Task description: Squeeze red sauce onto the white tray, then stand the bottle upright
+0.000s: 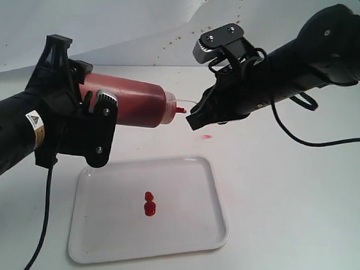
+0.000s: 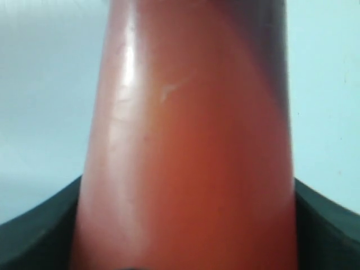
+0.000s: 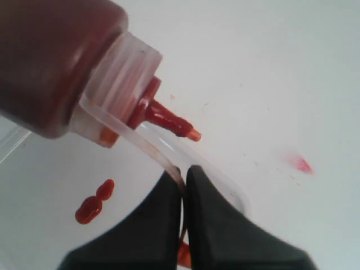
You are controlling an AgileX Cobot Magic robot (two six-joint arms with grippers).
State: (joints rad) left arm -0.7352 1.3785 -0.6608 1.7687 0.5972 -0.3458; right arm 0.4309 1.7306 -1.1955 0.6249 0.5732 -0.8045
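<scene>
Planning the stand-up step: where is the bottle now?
Exterior view, left of centre: the bottle lies sideways in the left gripper above the white tray's far edge, nozzle toward the right gripper.

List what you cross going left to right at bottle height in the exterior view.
left gripper → bottle → nozzle → right gripper, pinched on the cap strap. The tray and sauce sit lower and overlap these, so they are left out.

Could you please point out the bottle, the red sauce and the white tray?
the bottle [image 1: 133, 101]: exterior view, middle of its body.
the red sauce [image 1: 150, 209]: exterior view, the lower blob.
the white tray [image 1: 192, 201]: exterior view, bare floor near right rim.
</scene>
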